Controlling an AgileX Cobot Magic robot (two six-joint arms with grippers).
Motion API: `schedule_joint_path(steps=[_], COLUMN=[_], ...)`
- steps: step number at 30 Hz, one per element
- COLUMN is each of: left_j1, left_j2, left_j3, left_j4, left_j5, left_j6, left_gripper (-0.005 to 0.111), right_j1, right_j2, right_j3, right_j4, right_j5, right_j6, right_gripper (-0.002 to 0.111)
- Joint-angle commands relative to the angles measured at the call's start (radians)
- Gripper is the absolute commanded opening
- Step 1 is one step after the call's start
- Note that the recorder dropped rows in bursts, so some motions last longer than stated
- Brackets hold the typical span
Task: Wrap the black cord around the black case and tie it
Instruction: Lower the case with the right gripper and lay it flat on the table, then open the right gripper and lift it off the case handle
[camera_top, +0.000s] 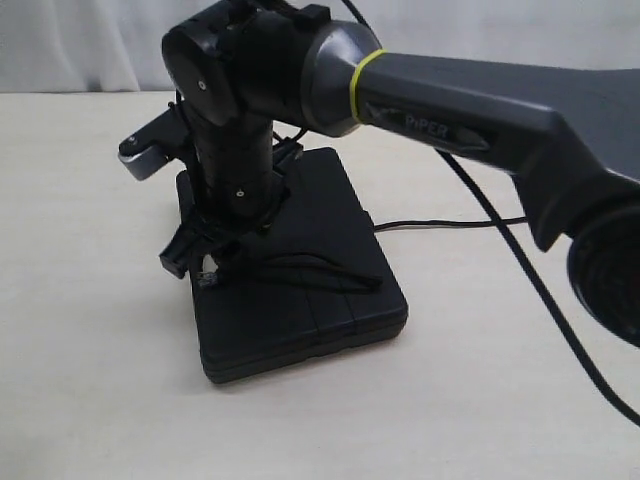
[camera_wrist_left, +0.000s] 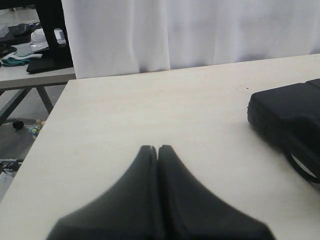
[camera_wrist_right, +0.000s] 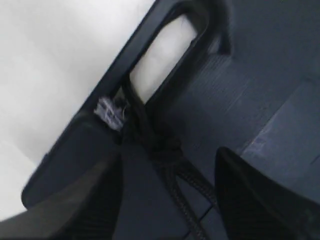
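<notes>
The pale desk (camera_top: 80, 380) carries the black case (camera_top: 340, 240), which lies flat and closed near the middle, so I cannot tell what is inside it. My right arm (camera_top: 480, 120) reaches across from the right and points its jaws down over the case's left end, by the handle slot (camera_wrist_right: 165, 50). Those jaws stand apart and grip nothing. The left jaws are pressed together and empty, parked over bare desk well apart from the case, so the right arm is clearly the nearer one. The black cord (camera_top: 320, 268) runs from under the right jaws across the lid to the case's right edge. Its knot (camera_wrist_right: 165, 147) sits between the open jaws, just beside the slot, with the frayed tuft (camera_wrist_right: 107, 111) at the rim. I judge the tie not yet done.
</notes>
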Motion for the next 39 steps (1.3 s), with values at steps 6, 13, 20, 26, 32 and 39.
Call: schedule_joint_path(steps=[6, 13, 20, 26, 32, 39], left_j1=[-0.005, -0.005, -0.005, -0.005, -0.005, -0.005], left_j2=[-0.002, -0.002, -0.002, -0.002, -0.002, -0.002], left_j3=[0.003, 0.003, 0.003, 0.003, 0.003, 0.003], left_j4=[0.000, 0.000, 0.000, 0.000, 0.000, 0.000], left_j5=[-0.004, -0.004, -0.004, -0.006, -0.006, -0.006], left_j6=[-0.009, -0.009, -0.009, -0.009, -0.009, -0.009], left_gripper=[0.000, 0.000, 0.000, 0.000, 0.000, 0.000], right_j1=[-0.003, -0.003, -0.003, -0.003, -0.003, -0.003], right_j2=[0.002, 0.022, 0.022, -0.030, -0.055, -0.010], right_j3=[0.077, 0.087, 0.087, 0.087, 0.087, 0.089], right_j4=[-0.061, -0.070, -0.176, -0.291, -0.291, -0.201], right_j5=[0.006, 0.006, 0.006, 0.006, -0.192, -0.187], right_j6=[-0.089, -0.094, -0.074, 0.011, 0.082, -0.039], right_gripper=[0.053, 0.042, 0.004, 0.004, 0.004, 0.036])
